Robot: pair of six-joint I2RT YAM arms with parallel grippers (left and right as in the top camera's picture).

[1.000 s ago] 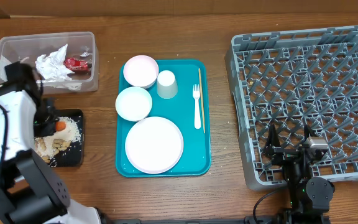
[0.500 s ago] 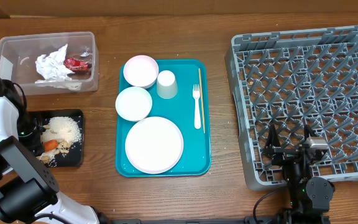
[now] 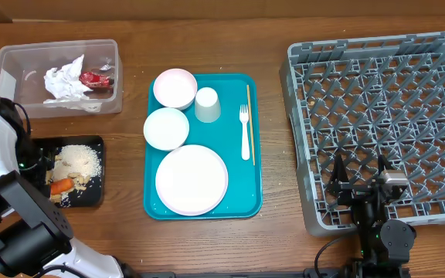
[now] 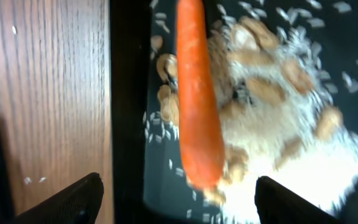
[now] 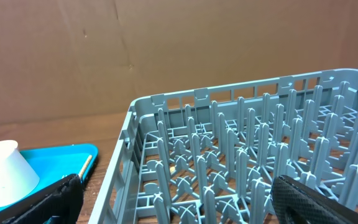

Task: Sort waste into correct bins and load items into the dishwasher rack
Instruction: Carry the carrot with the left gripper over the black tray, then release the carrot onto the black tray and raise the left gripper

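- The left gripper [image 4: 178,186] hangs over the black tray [image 3: 91,194] at the lower left of the overhead frame, its 2 fingers spread wide and pinching nothing.
- The carrot [image 4: 197,99] lies lengthwise between those fingers without touching either. It rests on the white rice [image 4: 272,137] and beige nut bits [image 4: 263,87], so the food waste sits together in this 1 bin.
- The clear tub [image 3: 6,66] in the upper left holds crumpled white paper [image 3: 66,81] and a red wrapper [image 3: 95,77], which keeps dry rubbish apart from food.
- The right gripper [image 5: 176,199] is spread open and empty, low in the frame at the near wall of the grey rack [image 3: 296,139], probably waiting for loading.
- Nothing is in the rack yet. The plate [image 3: 191,179], 2 bowls [image 3: 175,87] [image 3: 166,127], cup [image 3: 207,104], fork [image 3: 245,131] and wooden stick [image 3: 249,116] all sit on the teal tray [image 3: 249,205] at centre frame.
- The sorting looks about finished, and loading the rack seems to be the bulk of what remains.
- The surface is a brown wood-grain table [image 3: 130,31], with a few stray crumbs near the rack's left edge.
- Behind the rack, the right wrist view shows a plain brown wall [image 5: 166,50] that looks like cardboard. No more of the room shows.
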